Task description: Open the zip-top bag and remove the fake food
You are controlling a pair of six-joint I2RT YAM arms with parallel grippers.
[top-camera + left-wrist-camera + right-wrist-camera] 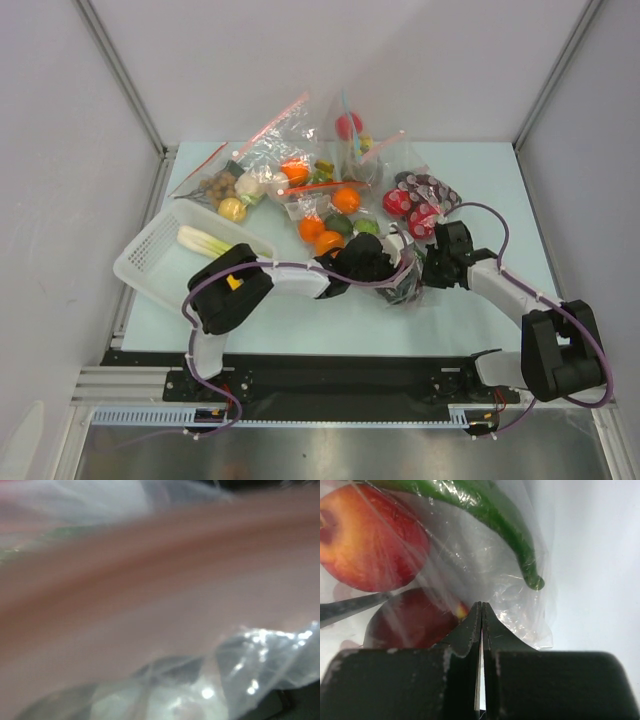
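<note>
Right end effector (481, 611) pinched closed; left end effector (388, 272) obscured.

I am working in a lab-style robot test cell: plain white panel walls (300, 60) on metal posts (120, 75) box in my pale blue surface (480, 180), fronted by a black mounting rail (340, 375).

Zip-top bag (335, 212): clear, crinkly, slumped mid-table; its pale pink zip strip (150, 580) fills the left wrist view as a blurred band, can't tell if open or shut. Inside: red fruits & a green pod (340, 225); right wrist view shows, behind clear film, a dark red apple (410, 622), a red-orange fruit (367, 540) & a long green pod (495, 515). White-and-green leek (205, 240) lies flat in the white basket (140, 265) at table's left.
</note>
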